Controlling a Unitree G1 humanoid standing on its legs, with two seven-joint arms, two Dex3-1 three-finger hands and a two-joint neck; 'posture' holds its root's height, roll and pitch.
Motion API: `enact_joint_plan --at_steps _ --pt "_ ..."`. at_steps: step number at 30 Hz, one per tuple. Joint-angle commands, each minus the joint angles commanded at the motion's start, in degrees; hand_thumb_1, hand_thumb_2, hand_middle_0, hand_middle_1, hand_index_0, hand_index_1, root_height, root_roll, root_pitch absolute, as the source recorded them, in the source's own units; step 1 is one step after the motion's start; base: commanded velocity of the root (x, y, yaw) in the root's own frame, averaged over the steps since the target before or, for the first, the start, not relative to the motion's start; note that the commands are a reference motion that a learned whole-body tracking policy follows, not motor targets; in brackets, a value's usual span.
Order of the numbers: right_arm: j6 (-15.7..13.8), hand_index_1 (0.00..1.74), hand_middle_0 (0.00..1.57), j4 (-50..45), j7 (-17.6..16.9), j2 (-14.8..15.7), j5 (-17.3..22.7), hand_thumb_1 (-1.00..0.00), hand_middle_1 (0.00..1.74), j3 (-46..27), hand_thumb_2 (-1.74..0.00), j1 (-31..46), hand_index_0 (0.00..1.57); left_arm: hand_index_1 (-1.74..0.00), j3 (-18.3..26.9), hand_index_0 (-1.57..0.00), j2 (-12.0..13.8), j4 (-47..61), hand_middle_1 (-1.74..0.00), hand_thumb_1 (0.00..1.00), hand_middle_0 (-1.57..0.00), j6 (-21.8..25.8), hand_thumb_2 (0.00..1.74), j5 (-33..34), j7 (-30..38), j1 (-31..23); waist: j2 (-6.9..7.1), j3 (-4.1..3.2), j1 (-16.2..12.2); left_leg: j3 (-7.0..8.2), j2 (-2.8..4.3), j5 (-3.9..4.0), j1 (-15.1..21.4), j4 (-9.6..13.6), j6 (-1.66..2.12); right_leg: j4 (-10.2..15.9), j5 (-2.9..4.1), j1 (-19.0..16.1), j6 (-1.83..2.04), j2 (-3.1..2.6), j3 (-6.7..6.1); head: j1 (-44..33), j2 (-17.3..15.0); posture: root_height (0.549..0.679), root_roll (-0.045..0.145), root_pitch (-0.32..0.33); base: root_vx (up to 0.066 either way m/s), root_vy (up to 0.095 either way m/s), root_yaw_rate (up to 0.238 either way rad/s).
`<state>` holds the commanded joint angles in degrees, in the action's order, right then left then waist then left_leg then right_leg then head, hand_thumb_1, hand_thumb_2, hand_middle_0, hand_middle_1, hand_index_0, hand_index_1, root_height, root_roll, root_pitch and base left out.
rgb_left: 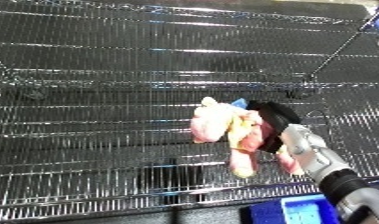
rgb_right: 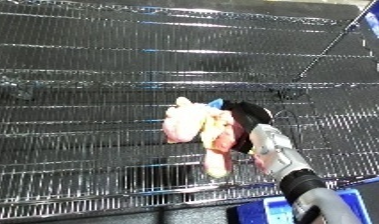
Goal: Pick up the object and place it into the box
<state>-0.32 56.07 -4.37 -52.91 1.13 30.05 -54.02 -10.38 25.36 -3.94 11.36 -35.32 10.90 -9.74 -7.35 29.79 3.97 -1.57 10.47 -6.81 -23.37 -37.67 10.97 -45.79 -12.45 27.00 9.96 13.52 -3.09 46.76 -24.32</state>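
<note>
A wire-mesh shelf (rgb_left: 97, 125) fills nearly the whole view, its grid of thin chrome rods running to the left edge and up to the top; a raised cross rail (rgb_left: 159, 82) crosses it above the middle, and a thin diagonal rod (rgb_left: 341, 47) slants down from the upper right corner to meet that rail; the mesh left of centre and above the rail lies bare, with wide room on those sides; the shelf's front lip (rgb_left: 123, 202) runs along the bottom, and beyond it, at the lower right, the rim of a blue bin (rgb_left: 296, 210) shows just beside the forearm.

The right forearm (rgb_left: 323, 162), white and silver, comes in from the lower right corner and slants up and leftward over the mesh; the right hand (rgb_right: 248, 116), black, sits at its tip with the fingers curled round a soft pink and pale-yellow plush toy (rgb_left: 225, 130); the toy is bunched against the palm, a small blue patch showing at its top beside the hand, and one limp end hangs down below the grip toward the mesh; whether that end touches the rods I cannot tell; the toy is right of centre, above the shelf's front part, well apart from the bin.
</note>
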Motion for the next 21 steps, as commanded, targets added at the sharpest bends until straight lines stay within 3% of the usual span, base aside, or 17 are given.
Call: enact_joint_plan --at_steps 4,9,14,21 --pt "-0.36 1.74 1.57 -4.28 -0.01 -1.93 3.59 -1.0 1.74 -3.4 -1.74 2.98 1.57 -1.74 0.41 -1.57 -0.43 -0.64 -1.74 1.0 -1.57 -0.38 1.74 -0.19 -0.55 -0.24 0.58 0.0 -0.98 0.01 0.19 -0.14 1.21 -0.38 -0.01 0.58 0.35 -1.67 -0.16 -0.16 0.04 2.19 0.11 0.621 0.053 -0.1 -0.024 -0.004 -0.049" --pt "-2.06 1.74 1.57 -13.1 -3.24 -2.73 9.62 -1.0 1.74 -12.36 -1.74 10.8 1.57 -1.74 0.34 -1.57 -0.86 -1.38 -1.74 1.0 -1.57 -0.85 1.74 -0.17 -0.46 -0.12 1.32 0.0 -2.78 0.29 0.4 0.02 2.42 -0.24 -0.11 1.92 1.35 -3.56 -0.17 -0.36 0.18 5.9 -1.32 0.623 0.051 -0.127 -0.035 -0.005 -0.032" --pt "-4.12 1.74 1.57 -22.06 -6.01 -0.81 14.42 -1.0 1.74 -22.58 -1.74 20.21 1.57 -1.74 0.02 -1.57 -1.33 -2.09 -1.74 1.0 -1.57 -1.46 1.74 0.18 -0.51 0.07 1.98 0.0 -4.12 0.41 0.26 0.31 3.53 0.14 -0.27 3.54 2.45 -5.45 -0.35 -0.73 0.1 8.1 -1.36 0.626 0.051 -0.152 -0.039 -0.008 -0.034" --pt "-7.9 1.74 1.57 -34.08 -8.36 4.46 20.78 -1.0 1.74 -36.01 -1.74 33.54 1.57 -1.74 0.27 -1.57 -2.68 -2.15 -1.74 1.0 -1.57 -2.54 1.74 0.95 -0.72 0.4 2.62 0.0 -6.47 0.92 0.25 0.48 5.79 0.47 -0.3 4.56 2.81 -8.42 -0.37 -0.79 -0.23 10.68 -1.9 0.628 0.057 -0.193 -0.017 -0.004 -0.029"
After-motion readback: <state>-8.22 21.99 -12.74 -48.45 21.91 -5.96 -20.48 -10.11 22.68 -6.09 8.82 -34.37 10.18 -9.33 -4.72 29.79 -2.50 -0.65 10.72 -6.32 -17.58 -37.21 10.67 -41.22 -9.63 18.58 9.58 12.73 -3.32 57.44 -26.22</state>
